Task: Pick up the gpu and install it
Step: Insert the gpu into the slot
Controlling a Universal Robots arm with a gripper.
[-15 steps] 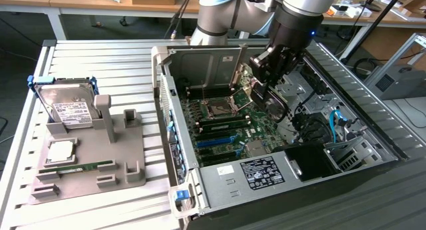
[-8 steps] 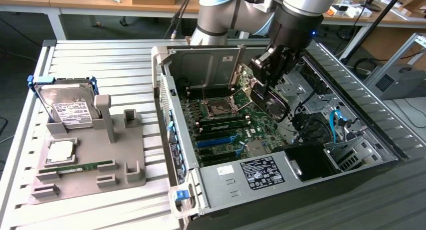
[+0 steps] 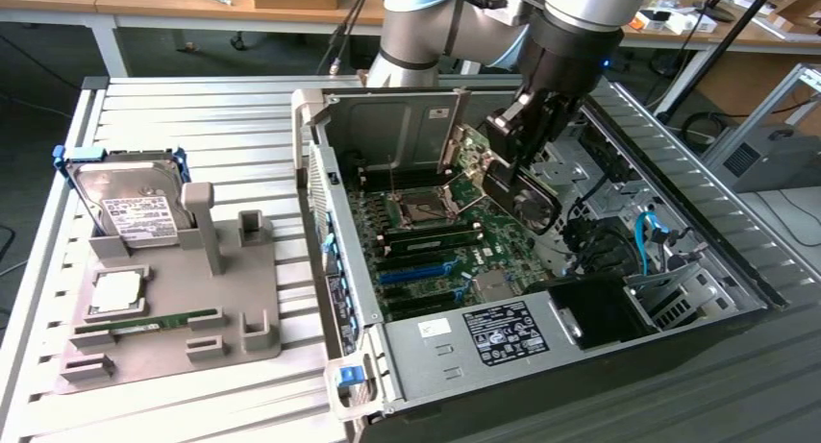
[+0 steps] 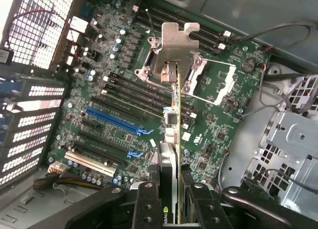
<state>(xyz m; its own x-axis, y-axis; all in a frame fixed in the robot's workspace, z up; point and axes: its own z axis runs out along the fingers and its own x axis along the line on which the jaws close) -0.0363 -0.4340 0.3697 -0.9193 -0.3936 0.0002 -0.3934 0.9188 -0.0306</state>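
Observation:
My gripper (image 3: 510, 159) hangs over the open computer case (image 3: 311, 164), shut on the gpu (image 3: 524, 198), a thin dark card held on edge above the motherboard (image 3: 430, 236). In the wrist view the gpu (image 4: 172, 114) appears edge-on between my two black fingers (image 4: 145, 205), with its silver bracket (image 4: 175, 42) at the far end. The card floats clear of the board, over the region of the processor socket (image 4: 198, 72) and the memory slots. The blue expansion slots (image 4: 112, 118) lie off to one side of the card.
On the exterior view's left, a grey holder (image 3: 192, 318) carries a silver hard drive (image 3: 129, 208) and a slim green memory stick (image 3: 154, 323). Inside the case are drive cages (image 4: 293, 149), loose cables (image 3: 648, 236) and a black power supply area (image 3: 597, 313).

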